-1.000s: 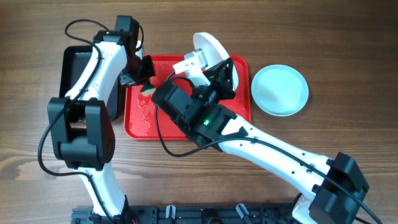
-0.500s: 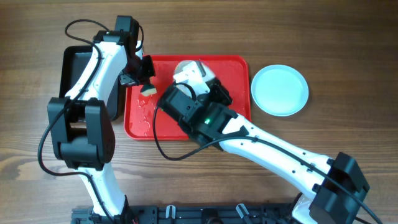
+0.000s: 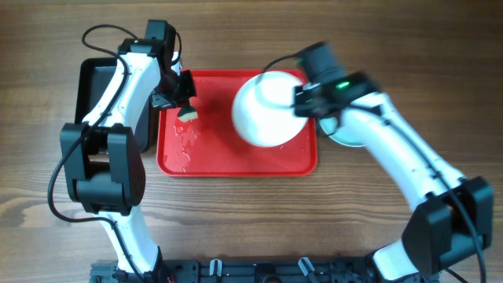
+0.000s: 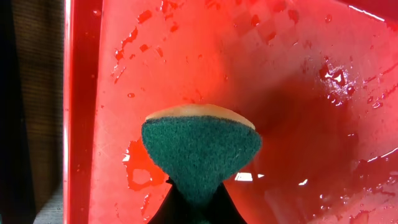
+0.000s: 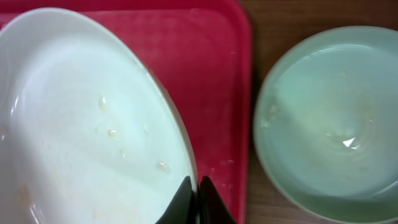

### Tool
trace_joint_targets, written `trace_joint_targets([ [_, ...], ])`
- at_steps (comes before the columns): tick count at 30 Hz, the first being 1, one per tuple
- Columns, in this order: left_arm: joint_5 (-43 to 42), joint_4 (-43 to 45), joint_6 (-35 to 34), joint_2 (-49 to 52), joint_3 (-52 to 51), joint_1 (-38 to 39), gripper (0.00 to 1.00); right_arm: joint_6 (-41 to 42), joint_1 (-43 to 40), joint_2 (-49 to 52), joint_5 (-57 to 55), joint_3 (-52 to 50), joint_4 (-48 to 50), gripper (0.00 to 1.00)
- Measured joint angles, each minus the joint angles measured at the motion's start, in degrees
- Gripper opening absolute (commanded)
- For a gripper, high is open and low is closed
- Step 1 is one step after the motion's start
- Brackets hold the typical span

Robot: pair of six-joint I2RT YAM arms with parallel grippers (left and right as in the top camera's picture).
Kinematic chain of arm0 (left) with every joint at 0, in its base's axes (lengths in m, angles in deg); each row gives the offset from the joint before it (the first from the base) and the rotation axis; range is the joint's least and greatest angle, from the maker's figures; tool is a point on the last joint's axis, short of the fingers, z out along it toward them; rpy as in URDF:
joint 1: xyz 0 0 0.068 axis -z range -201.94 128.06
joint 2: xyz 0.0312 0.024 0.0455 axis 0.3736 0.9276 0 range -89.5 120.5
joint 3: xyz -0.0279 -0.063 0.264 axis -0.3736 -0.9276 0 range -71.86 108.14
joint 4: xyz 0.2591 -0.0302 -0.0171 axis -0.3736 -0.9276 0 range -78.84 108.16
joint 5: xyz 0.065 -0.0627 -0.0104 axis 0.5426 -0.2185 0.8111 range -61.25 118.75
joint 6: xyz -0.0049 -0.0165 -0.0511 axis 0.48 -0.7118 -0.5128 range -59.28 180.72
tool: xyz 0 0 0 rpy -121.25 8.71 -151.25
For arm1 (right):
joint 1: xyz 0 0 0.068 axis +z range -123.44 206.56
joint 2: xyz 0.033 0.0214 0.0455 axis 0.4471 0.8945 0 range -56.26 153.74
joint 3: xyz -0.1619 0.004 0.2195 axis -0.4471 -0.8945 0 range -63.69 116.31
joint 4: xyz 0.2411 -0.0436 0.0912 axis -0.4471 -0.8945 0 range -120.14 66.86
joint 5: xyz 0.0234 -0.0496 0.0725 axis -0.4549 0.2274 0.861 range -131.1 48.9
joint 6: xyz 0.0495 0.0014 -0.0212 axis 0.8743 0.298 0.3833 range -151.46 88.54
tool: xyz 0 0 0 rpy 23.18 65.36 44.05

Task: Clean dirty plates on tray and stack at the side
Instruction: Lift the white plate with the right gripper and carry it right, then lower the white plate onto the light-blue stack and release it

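I saw the red tray (image 3: 206, 153) lying in the middle of the wooden table (image 3: 393, 47), its floor wet with scattered droplets (image 4: 329, 71) and a small puddle. The right gripper (image 3: 303, 99) had its two fingers pinched narrow on the rim of the cream-white plate (image 3: 263, 110), one finger on each face of the edge, as the right wrist view showed plainly. The plate was held over the right half of the tray with its hollow face upward. From above it looked blurred. It seemed lifted off the tray floor, though I could not tell for certain. A few small pale specks clung to its inner face.

Just off the tray's right edge, flat on the table, sat a pale mint plate (image 5: 323, 118), glistening wet in its centre. From above, the right arm covered most of it. I could not tell whether another plate lay beneath it.

The left gripper (image 3: 182, 96) hung over the tray's upper left part, near the left rim, clamped tight on a sponge (image 4: 199, 149). The sponge's green scouring side faced the wrist camera, with a tan layer behind it. I could not tell whether it touched the wet tray. A black bin (image 3: 93, 86) stood against the tray's left side.
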Motion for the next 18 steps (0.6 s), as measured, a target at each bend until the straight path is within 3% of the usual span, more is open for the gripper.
trace_joint_targets([
  [10, -0.09, -0.02, 0.0, 0.0, 0.0, 0.0, 0.04, -3.06, -24.68, -0.2, 4.17, -1.25, -5.25, 0.04],
  [18, -0.09, 0.0, 0.0, 0.0, 0.0, 0.0, 0.04, -4.96, -33.66, -0.42, 3.93, -11.96, 4.17, 0.04],
])
